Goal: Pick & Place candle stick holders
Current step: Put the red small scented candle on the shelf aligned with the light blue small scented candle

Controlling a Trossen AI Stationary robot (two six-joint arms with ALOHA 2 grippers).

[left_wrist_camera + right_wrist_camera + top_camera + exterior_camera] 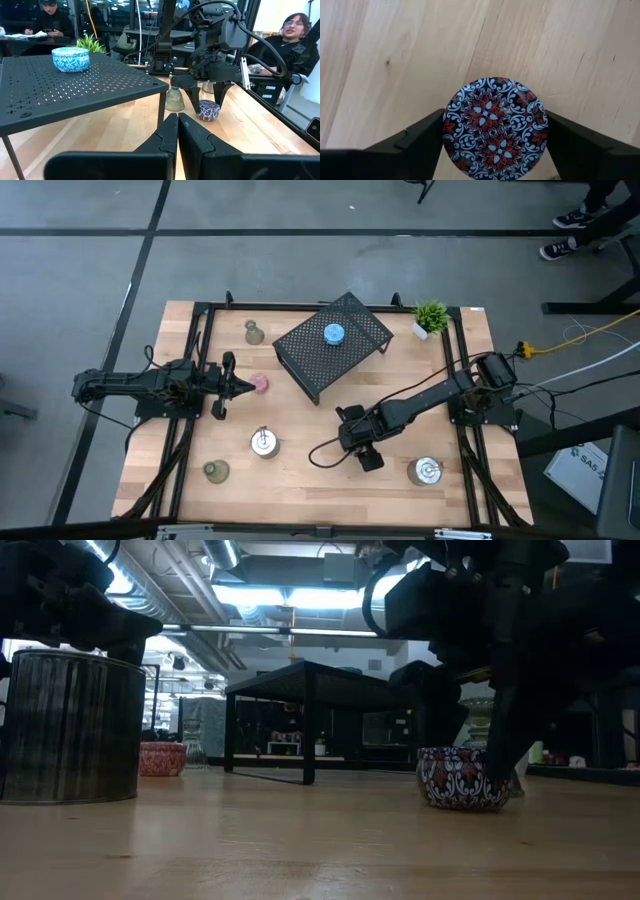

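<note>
My right gripper (362, 446) points down at the table's middle right, shut on a purple patterned cup (495, 127) that stands on the table (463, 778). My left gripper (238, 385) is shut and empty, level, with its tips just left of the pink cup (260, 384). A blue cup (333, 334) stands on top of the black mesh rack (300, 350). Silver holders stand on the table at the near middle (263, 442) and the near right (427, 471). Olive glass holders stand at the far left (253, 332), at the near left (215, 471) and beside the rack's leg (174, 99). My right gripper pinches the purple cup's round outer wall between its two fingers, one at the left edge (445, 131) and one at the right edge (546, 131). The fingers come from above, pointing down. The cup stands upright with its base on the table (462, 806).
The rack stands at the far middle, with its legs on the table. A small potted plant (431, 316) is at the far right corner. People sit beyond the table (292, 30). Bare wood lies between the two silver holders.
</note>
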